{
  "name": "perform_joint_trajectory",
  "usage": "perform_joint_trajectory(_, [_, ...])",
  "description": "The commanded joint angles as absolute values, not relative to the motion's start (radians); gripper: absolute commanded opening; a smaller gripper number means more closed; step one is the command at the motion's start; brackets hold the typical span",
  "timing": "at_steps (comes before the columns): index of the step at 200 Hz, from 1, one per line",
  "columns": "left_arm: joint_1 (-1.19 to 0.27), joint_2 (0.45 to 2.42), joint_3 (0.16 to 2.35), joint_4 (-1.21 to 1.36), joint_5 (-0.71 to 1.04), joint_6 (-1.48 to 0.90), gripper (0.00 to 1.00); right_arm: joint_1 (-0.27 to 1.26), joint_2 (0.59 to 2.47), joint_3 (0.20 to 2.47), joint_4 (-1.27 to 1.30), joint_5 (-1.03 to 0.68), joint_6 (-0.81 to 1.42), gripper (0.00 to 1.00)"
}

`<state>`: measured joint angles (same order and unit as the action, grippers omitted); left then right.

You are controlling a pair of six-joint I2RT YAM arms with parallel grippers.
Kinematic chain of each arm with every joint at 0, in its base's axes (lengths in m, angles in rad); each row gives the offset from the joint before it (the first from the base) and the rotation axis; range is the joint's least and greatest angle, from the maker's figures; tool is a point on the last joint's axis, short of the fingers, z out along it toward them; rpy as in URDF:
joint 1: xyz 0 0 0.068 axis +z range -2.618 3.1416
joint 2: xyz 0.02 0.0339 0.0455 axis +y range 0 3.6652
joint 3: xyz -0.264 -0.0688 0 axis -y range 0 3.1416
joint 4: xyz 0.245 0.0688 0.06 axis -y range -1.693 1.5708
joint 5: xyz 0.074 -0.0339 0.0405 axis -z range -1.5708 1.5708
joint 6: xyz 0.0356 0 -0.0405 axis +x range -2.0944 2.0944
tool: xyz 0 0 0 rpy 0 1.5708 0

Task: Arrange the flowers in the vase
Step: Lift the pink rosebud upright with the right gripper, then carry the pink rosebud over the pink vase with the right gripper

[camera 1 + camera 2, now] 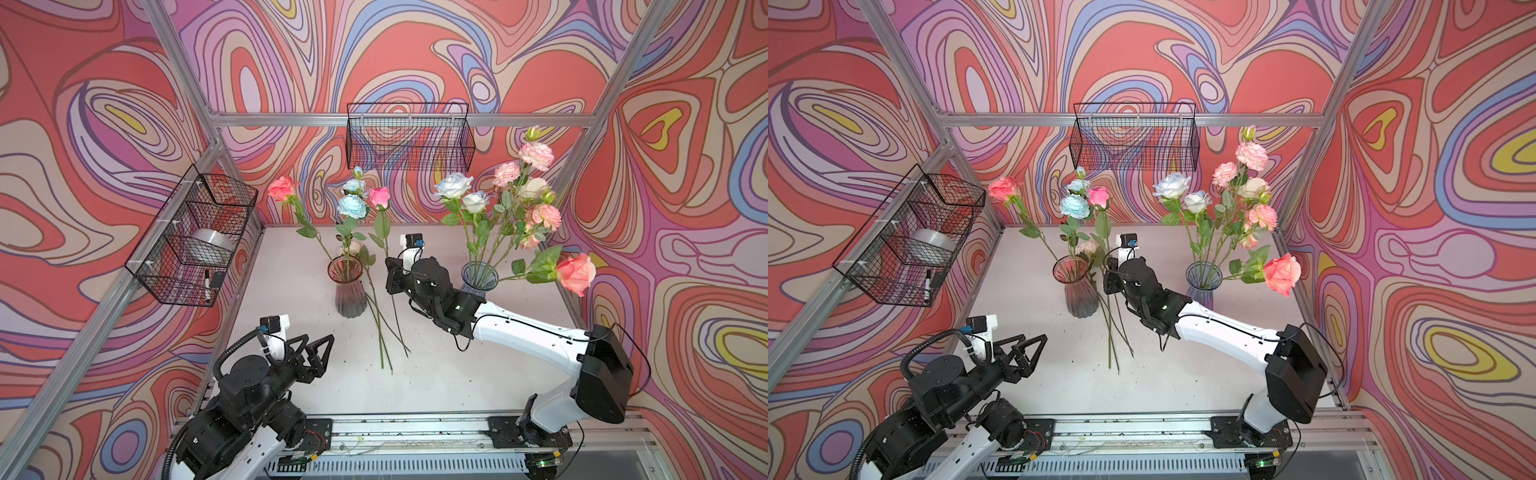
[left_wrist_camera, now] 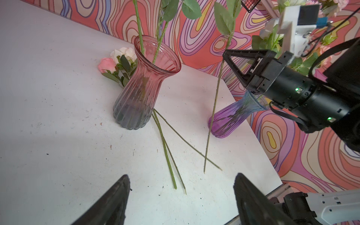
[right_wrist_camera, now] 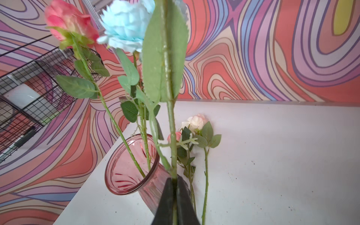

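Pink rose (image 1: 379, 196), its stem near upright, is clenched in the right gripper (image 3: 174, 180); the mouth of the pink glass vase (image 1: 349, 295) lies just to that gripper's left, the stem's foot apparently down on the table (image 1: 457, 374). Left gripper (image 1: 319, 338) hangs released, farther off

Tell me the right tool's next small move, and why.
Probably lift straight up: the right tool is shut on the pink rose's stem, whose lower end hangs near the table, outside the pink vase. It must clear the rim before moving over.
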<state>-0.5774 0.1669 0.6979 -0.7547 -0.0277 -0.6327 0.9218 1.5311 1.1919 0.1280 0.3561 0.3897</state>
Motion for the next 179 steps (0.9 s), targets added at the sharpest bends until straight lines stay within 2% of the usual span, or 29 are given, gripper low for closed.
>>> perform_joint_trajectory(1, [-0.583,0.168,0.692,-0.77,-0.031,-0.645,0.99,0.943,1.484,1.166,0.169,0.44,0.306,0.0])
perform_joint_trajectory(41, [-0.583,0.188,0.693,-0.771,-0.021,-0.648,1.0,0.949,1.446,1.13,0.194,0.484,0.22,0.0])
perform_joint_trajectory(83, [-0.583,0.184,0.692,-0.772,-0.023,-0.649,1.0,0.962,1.443,1.157,0.319,0.405,0.183,0.0])
perform_joint_trajectory(179, [-0.583,0.155,0.693,-0.781,-0.063,-0.652,1.0,0.991,1.608,1.483,0.552,0.312,0.098,0.0])
